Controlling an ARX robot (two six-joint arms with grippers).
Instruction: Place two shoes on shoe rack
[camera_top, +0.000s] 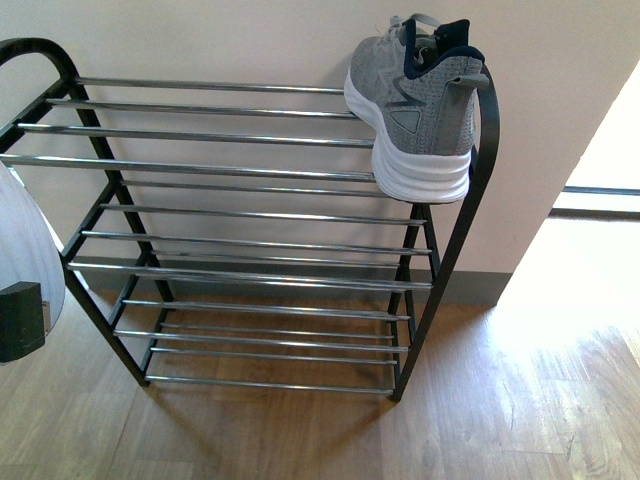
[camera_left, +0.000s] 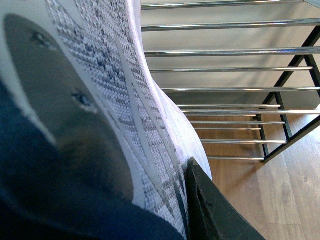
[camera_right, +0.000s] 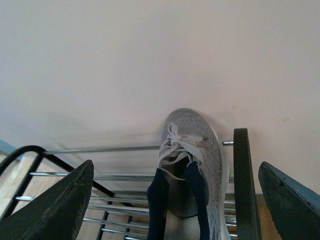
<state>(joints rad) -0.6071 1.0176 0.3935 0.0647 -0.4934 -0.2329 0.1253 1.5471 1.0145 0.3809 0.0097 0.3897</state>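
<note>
From the front, the shoe rack (camera_top: 200, 168) stands on a brown wooden floor (camera_top: 300, 440) against a plain cream wall (camera_top: 200, 40). It has bent black metal sides and rows of thin shiny rods. The grey shoe (camera_top: 420, 110) sits on the top row at the right end, heel toward the camera, with a thick bumpy white sole and dark blue inside. At the left edge a smooth white round bit of the other shoe (camera_top: 20, 240) pokes in, with a black block of the left gripper (camera_top: 20, 320) just below it. In the left wrist view the other shoe fills most of the picture: fuzzy grey knit, smooth grey stripes, dark blue lining. A black finger (camera_left: 215, 210) presses on its side, so the left jaws are closed on this shoe. In the right wrist view the right gripper (camera_right: 175, 167) has its jaws wide open and holds nothing. Between its rough black fingers (camera_right: 50, 210), farther off, the grey shoe lies on the top rods with floppy white laces (camera_right: 177, 145).
</note>
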